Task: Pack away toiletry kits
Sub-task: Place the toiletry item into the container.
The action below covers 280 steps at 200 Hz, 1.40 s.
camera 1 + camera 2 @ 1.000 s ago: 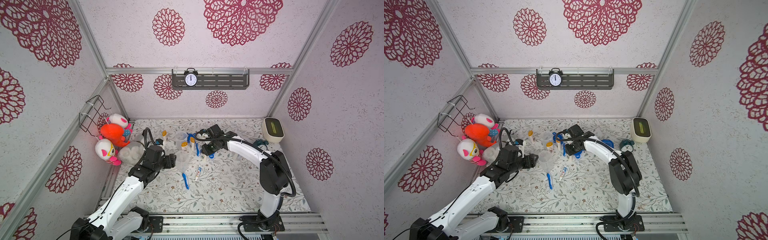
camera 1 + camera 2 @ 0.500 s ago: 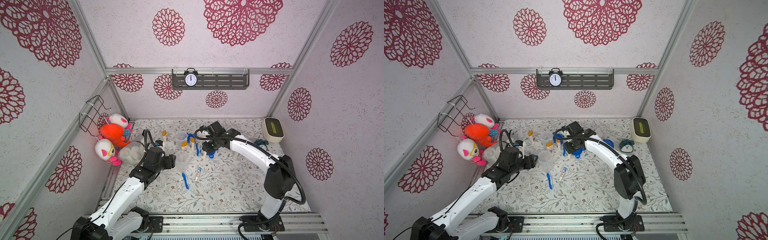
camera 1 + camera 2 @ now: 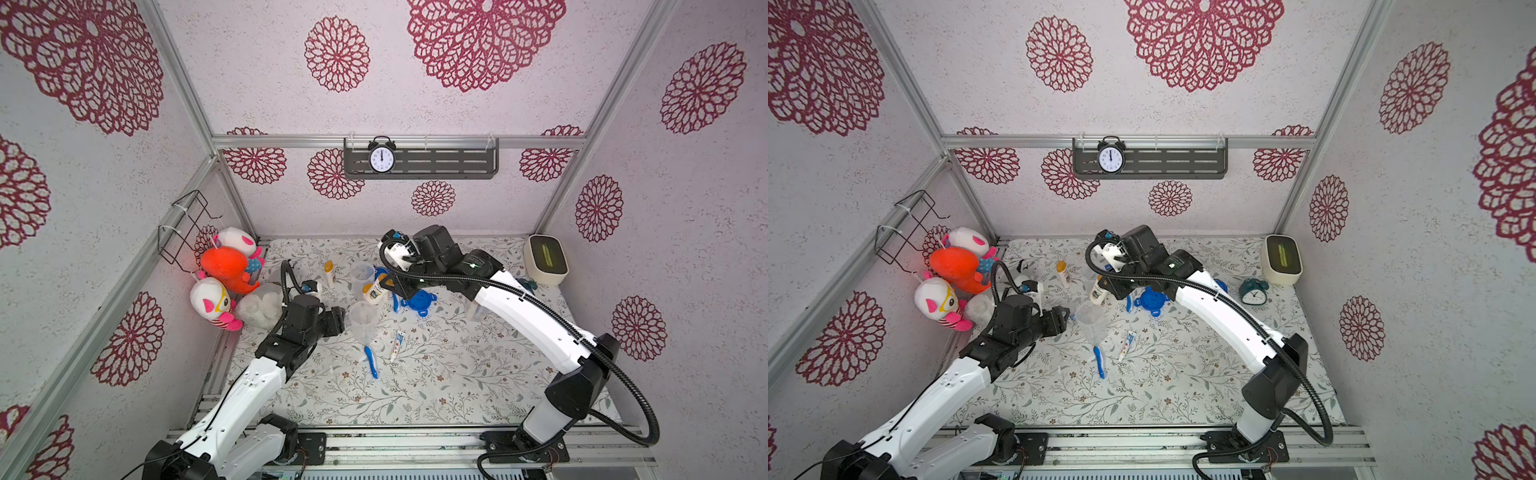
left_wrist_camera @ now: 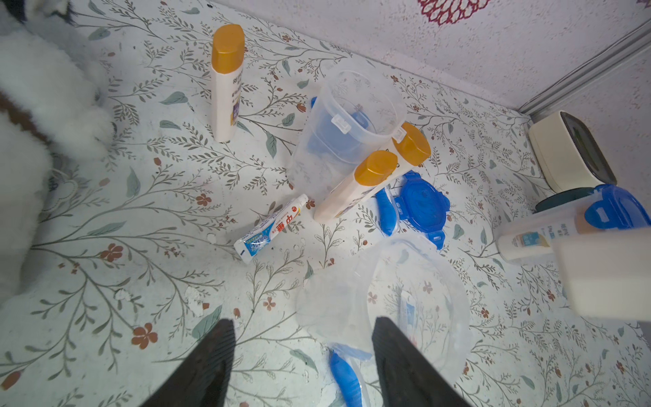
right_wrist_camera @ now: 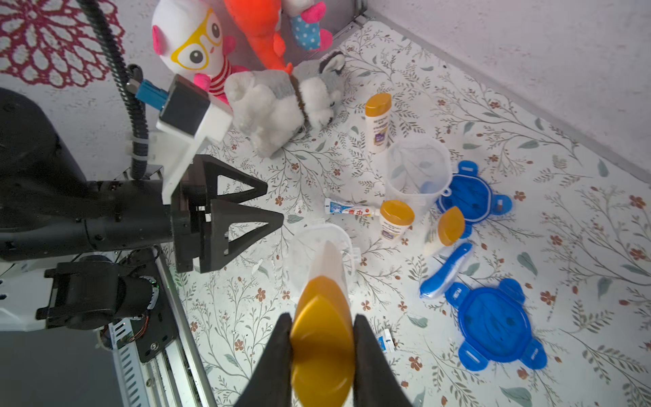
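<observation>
though small, red chinese print on toothpaste tube (image 4: 273,225)

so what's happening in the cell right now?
The right pincer is shut on a white bottle with an orange-yellow cap, pointing it toward an open clear plastic jar. The left pincer is open beside that jar, holding nothing. A blue toothbrush, a small white toothpaste tube, other orange-capped bottles and two blue four-tab lids lie loose on the floral-patterned table.
</observation>
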Motion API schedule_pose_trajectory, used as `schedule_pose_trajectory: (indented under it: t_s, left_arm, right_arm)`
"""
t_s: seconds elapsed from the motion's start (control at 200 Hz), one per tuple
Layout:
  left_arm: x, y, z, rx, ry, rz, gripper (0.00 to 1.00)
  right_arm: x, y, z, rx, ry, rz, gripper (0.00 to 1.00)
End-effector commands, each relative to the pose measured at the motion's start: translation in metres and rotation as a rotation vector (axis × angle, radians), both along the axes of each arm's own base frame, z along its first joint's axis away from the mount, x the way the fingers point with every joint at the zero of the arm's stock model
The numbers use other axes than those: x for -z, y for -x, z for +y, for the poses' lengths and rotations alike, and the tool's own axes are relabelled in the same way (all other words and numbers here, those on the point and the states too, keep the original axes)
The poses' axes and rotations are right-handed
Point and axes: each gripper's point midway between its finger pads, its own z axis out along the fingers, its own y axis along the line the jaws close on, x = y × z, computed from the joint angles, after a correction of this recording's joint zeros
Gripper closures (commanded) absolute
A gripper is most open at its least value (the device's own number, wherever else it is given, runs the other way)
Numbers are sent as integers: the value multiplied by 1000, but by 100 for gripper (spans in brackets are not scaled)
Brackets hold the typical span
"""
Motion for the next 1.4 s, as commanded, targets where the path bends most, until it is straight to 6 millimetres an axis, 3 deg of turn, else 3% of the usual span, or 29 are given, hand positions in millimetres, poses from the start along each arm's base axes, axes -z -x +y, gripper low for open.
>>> schedule_pose_trajectory:
  t_s: [0.0, 0.345, 0.645, 0.996, 1.151, 1.251, 1.396]
  left_arm:
    - [-6, -1, 6, -37, 30, -29, 34]
    - [-9, 0, 11, -38, 41, -46, 34]
    - [-5, -2, 6, -21, 70, -48, 33]
    - [1, -5, 9, -43, 69, -32, 32]
    - [1, -9, 15, -75, 50, -48, 27]
    - [-3, -16, 25, -109, -15, -94, 20]
    - [-22, -30, 44, -144, -113, -195, 15]
  right_arm:
    - [-11, 5, 16, -45, -2, -33, 81]
    - [34, -4, 39, -27, 158, 2, 81]
    - [85, -11, 52, 0, 316, -7, 80]
    - [133, -10, 62, 6, 350, 4, 72]
    - [136, -10, 61, 9, 336, -2, 57]
    - [129, -10, 61, 9, 321, -10, 54]
    - [91, -11, 49, 26, 254, -41, 50]
